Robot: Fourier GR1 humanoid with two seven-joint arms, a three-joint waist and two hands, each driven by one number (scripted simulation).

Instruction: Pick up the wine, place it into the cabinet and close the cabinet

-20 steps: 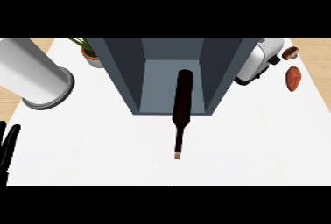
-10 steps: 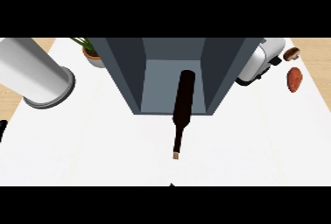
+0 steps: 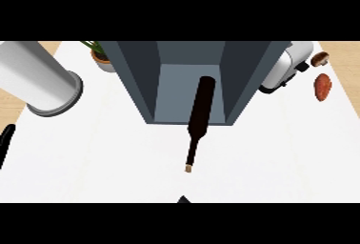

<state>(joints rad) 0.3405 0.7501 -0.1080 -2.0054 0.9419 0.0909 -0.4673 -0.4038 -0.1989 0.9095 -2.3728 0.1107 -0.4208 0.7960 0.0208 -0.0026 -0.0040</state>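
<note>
The dark wine bottle shows with its wide end inside the open blue-grey cabinet and its neck and cork pointing toward the view's lower edge, over the white counter. No hand touches it. Only a thin black sliver of my left hand shows at the left edge, well away from the bottle. A tiny black tip pokes in at the lower edge below the cork; it seems to belong to my right hand, and the rest of that hand is hidden.
A big white-grey cylinder stands at the left and a potted plant behind it. Right of the cabinet are a white appliance, a reddish-brown food item and a brown mushroom-like item.
The black sliver of my left hand at the left edge sits higher and looks smaller than a second ago. The bottle has turned a little; the cabinet has not moved. The small tip at the lower edge is new.
</note>
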